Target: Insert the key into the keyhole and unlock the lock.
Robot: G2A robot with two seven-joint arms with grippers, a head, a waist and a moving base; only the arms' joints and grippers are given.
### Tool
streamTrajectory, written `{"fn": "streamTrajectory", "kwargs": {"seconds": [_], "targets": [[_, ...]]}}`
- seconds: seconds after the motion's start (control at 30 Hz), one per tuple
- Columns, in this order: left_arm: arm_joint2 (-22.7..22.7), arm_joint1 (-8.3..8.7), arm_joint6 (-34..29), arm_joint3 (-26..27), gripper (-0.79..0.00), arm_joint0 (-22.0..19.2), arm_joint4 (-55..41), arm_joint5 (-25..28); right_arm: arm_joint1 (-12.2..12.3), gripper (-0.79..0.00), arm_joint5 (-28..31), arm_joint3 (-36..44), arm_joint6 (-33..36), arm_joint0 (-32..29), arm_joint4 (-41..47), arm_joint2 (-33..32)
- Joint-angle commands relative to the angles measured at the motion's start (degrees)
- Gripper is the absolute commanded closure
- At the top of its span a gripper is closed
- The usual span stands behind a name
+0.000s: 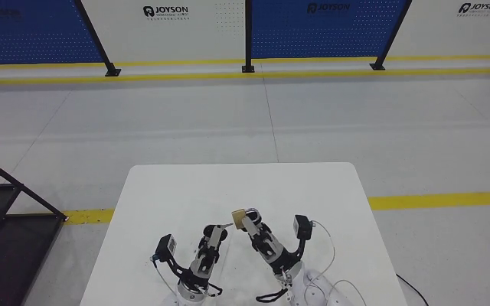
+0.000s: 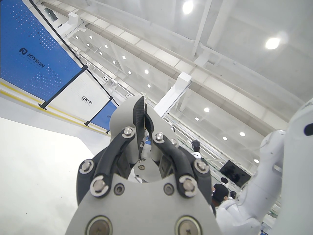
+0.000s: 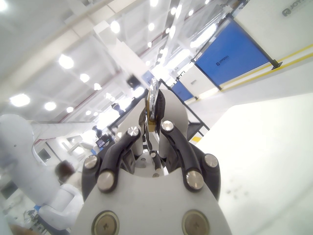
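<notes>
My right gripper point(image 3: 153, 113) is shut on the brass padlock point(image 3: 150, 113), whose silver shackle point(image 3: 154, 90) sticks out past the fingertips. In the top view the padlock point(image 1: 239, 219) is held above the near middle of the white table point(image 1: 230, 187), in the right gripper point(image 1: 249, 219). My left gripper point(image 2: 144, 113) is shut on a thin metal key point(image 2: 146, 103), mostly hidden between the black pads. From above, the left gripper point(image 1: 217, 232) sits just left of the padlock, the key point(image 1: 227, 226) pointing toward it; whether the tip touches the lock cannot be told.
Loose cables point(image 1: 325, 256) trail from the right arm near the table's front edge. A black rack point(image 1: 23, 222) stands left of the table. Blue and white partition panels point(image 1: 321, 30) line the far floor behind yellow tape.
</notes>
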State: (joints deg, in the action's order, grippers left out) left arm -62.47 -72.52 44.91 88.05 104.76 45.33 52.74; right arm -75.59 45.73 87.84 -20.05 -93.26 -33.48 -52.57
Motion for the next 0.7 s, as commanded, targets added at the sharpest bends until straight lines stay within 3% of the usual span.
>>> {"fn": "streamTrajectory", "kwargs": {"seconds": [0.0,0.67], "targets": [[0.0,-0.08,0.0,-0.1,0.000,-0.1,0.0,-0.1,0.0,0.000,-0.2,0.0,0.2,0.0,-0.1,0.1],[-0.2,-0.74,-0.1,-0.9,0.000,-0.3,-0.3,0.4,-0.4,0.000,0.2,-0.2,-0.5,-0.2,-0.6,0.0]]}}
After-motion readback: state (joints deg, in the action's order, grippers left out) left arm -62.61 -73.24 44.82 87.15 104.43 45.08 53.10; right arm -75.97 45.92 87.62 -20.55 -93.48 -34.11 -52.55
